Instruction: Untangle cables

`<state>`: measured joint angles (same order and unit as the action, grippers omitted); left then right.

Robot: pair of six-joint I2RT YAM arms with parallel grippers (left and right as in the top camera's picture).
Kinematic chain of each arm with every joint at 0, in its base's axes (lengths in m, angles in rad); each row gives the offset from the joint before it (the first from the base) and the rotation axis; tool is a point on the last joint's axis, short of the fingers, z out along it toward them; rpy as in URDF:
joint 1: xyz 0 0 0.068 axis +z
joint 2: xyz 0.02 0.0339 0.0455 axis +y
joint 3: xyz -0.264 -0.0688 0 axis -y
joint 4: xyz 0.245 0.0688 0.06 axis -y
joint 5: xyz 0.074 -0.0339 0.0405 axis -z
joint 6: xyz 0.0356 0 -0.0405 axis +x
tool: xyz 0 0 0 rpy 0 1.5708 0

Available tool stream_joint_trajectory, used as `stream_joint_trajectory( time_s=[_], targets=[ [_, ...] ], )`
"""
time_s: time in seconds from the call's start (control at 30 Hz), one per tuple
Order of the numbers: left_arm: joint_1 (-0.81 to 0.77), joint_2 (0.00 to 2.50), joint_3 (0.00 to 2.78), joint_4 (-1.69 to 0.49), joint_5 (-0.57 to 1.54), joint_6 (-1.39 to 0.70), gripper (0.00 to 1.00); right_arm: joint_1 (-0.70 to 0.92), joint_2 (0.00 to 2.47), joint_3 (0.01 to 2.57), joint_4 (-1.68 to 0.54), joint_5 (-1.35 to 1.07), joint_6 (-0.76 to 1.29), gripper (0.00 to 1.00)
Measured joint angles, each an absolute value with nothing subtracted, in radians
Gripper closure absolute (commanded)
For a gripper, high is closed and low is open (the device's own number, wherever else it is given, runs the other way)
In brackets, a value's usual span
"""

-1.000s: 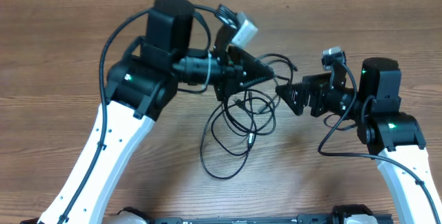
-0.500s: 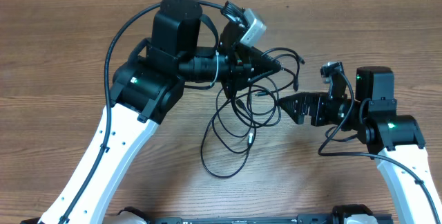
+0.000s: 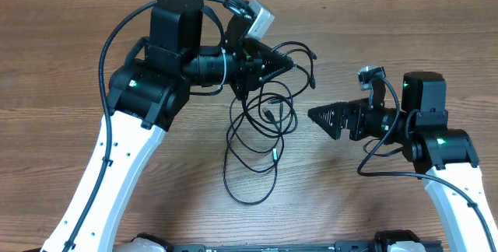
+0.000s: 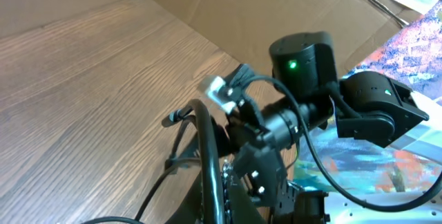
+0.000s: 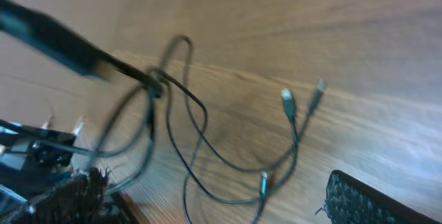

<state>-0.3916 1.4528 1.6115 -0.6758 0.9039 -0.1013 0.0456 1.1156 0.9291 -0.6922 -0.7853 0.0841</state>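
Left gripper is clamping shut on the thin black flexible cables, pinching the bunch at its tip, with loops trailing toward the robot across the brown wooden table. Right gripper is hovering near the tangle, jaws spread wide apart, gripping nothing.

Matt brown wood-grain table; thin black cables, plastic-looking w/ slight sheen; arm shells glossy white plastic.
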Motion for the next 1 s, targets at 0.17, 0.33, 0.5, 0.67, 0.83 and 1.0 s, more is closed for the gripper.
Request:
stream_joint_trajectory(
  time_s=[0.17,0.33,0.5,0.67,0.83,1.0],
  targets=[
    [-0.385,1.453,1.612,-0.685,0.904,-0.102,0.96,0.046,1.116,0.929,-0.597,-0.830,0.131,0.00],
    [-0.385,1.453,1.612,-0.677,0.905,-0.118,0.96,0.045,1.116,0.928,-0.518,-0.918,0.149,0.00],
    [-0.385,1.453,1.612,-0.630,0.961,-0.157,0.96,0.045,1.116,0.928,-0.464,-0.962,0.153,0.00],
    [-0.399,1.453,1.612,-0.591,1.049,-0.191,0.96,0.046,1.116,0.928,-0.447,-0.898,0.154,0.00],
    [-0.411,1.453,1.612,-0.596,1.147,-0.208,0.96,0.046,1.116,0.928,-0.468,-0.706,0.178,0.00],
    [-0.411,1.453,1.612,-0.625,1.169,-0.209,0.96,0.041,1.116,0.928,-0.504,-0.441,0.244,0.00]
  ],
)
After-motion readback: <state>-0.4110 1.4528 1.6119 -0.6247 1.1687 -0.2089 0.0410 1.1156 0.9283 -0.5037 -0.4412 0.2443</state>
